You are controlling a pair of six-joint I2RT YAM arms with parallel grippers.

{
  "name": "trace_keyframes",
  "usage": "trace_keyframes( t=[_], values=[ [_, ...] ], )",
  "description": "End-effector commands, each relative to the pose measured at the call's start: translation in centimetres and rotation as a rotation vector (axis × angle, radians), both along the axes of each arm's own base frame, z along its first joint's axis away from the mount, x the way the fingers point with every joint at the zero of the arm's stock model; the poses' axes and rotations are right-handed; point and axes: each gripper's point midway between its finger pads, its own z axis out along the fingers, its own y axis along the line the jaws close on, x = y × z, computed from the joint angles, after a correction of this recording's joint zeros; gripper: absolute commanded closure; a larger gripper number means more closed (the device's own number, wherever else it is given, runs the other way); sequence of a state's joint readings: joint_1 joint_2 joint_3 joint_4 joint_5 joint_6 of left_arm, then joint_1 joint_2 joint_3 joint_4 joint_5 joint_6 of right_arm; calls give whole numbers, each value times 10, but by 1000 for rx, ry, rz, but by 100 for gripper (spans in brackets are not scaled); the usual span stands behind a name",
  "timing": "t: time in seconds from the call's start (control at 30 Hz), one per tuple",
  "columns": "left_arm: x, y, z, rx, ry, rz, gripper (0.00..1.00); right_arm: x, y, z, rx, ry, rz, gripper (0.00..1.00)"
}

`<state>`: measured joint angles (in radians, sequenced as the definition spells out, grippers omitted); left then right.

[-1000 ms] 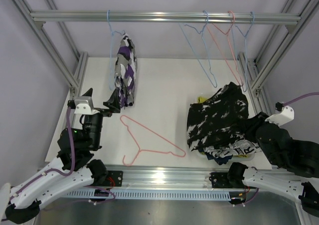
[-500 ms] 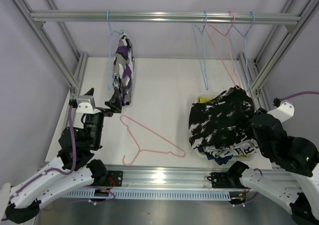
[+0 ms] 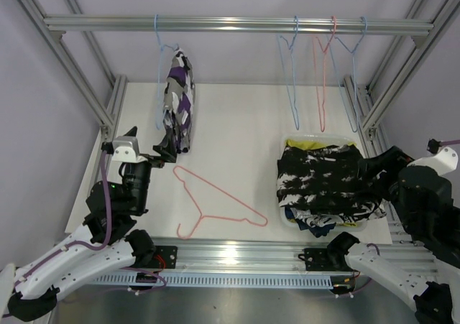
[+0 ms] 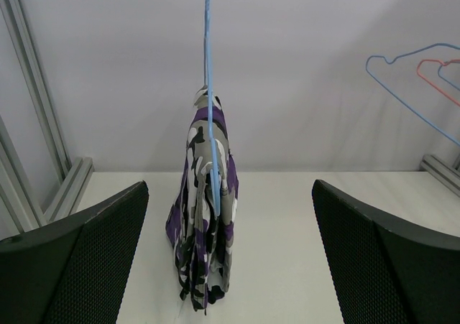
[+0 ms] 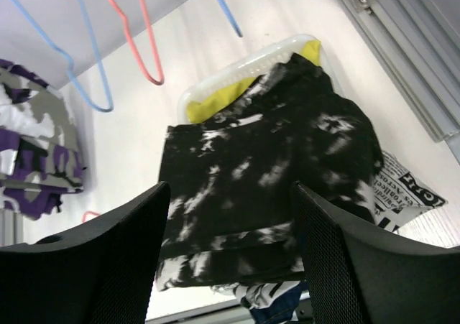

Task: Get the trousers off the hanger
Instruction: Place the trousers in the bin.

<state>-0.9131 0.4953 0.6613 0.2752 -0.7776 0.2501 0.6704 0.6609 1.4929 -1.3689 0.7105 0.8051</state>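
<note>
One pair of purple camouflage trousers [image 3: 178, 101] [image 4: 205, 230] hangs folded over a blue hanger [image 3: 159, 65] on the rail [image 3: 237, 24], at the left, its lower end near the desk [image 3: 237, 123]. The left pincer [image 3: 162, 153] [image 4: 230, 259] faces it with jaws wide apart, holding nothing. At the right, black-and-white trousers [image 3: 320, 177] [image 5: 266, 173] lie on top of the pile in a white basket [image 3: 316, 139], over a yellow-green garment [image 3: 309, 145]. The right pincer [image 3: 375, 169] [image 5: 226, 256] hovers beside that pile, jaws spread, empty. A pink hanger [image 3: 215, 205] lies flat on the desk between the arms.
</note>
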Motion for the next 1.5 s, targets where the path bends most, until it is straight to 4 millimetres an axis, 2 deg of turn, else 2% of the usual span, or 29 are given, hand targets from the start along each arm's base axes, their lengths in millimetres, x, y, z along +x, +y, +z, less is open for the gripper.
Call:
trace_keyframes(
  t=[0.0,0.03,0.1,0.13,0.17,0.27,0.3,0.33,0.37,0.47,0.53,0.57,0.6,0.63,0.67,0.7,0.8,0.93,1.1,1.23,1.33,1.43,1.47],
  values=[
    [-2,2,18,-44,-27,-12,1,-14,-5,-5,-92,99,52,28],
    [-2,2,18,-47,-28,-13,0,-13,-2,1,-83,91,64,28],
    [-2,1,18,-45,-28,-15,1,-12,1,13,-72,53,86,39],
    [-2,1,19,-48,-27,-15,0,-9,7,18,-55,36,108,46],
    [-2,1,18,-45,-27,-17,1,-6,11,18,-54,38,118,62],
    [-2,0,18,-45,-24,-19,1,8,29,4,-63,80,153,81],
    [-2,0,18,-45,-24,-19,1,14,40,2,-43,73,179,84],
    [-2,0,19,-48,-25,-21,1,19,46,-15,-68,113,190,86],
    [-2,0,18,-47,-24,-19,1,23,51,-22,-69,122,196,87],
    [-2,0,18,-47,-23,-22,1,38,63,-52,-96,175,199,89],
    [-2,-1,18,-46,-22,-26,1,47,72,-64,-94,183,203,90],
    [-3,-1,18,-48,-22,-27,1,48,73,-85,-121,225,204,90],
    [-3,-1,19,-50,-23,-29,1,52,76,-91,-114,226,199,91],
    [-3,-1,18,-50,-22,-29,1,52,79,-100,-106,233,204,91],
    [-3,-1,19,-53,-22,-30,1,50,81,-131,-122,287,209,91],
    [-4,0,19,-53,-22,-30,1,50,87,-136,-76,257,228,91],
    [-5,-1,20,-58,-27,-41,0,43,88,-171,-39,293,216,95],
    [-4,-3,19,-51,-20,-39,0,32,97,-174,7,306,217,97],
    [-4,-4,19,-48,-15,-47,1,24,100,-192,59,388,152,100],
    [-5,-2,20,-51,-16,-40,1,19,96,-220,65,452,79,100],
    [-6,-1,21,-57,-21,-40,1,17,93,-232,81,480,26,100],
    [-6,-1,21,-59,-21,-43,1,16,89,-228,74,474,5,100],
    [-6,-2,21,-58,-20,-44,1,19,86,-214,77,446,-10,100]
  ],
)
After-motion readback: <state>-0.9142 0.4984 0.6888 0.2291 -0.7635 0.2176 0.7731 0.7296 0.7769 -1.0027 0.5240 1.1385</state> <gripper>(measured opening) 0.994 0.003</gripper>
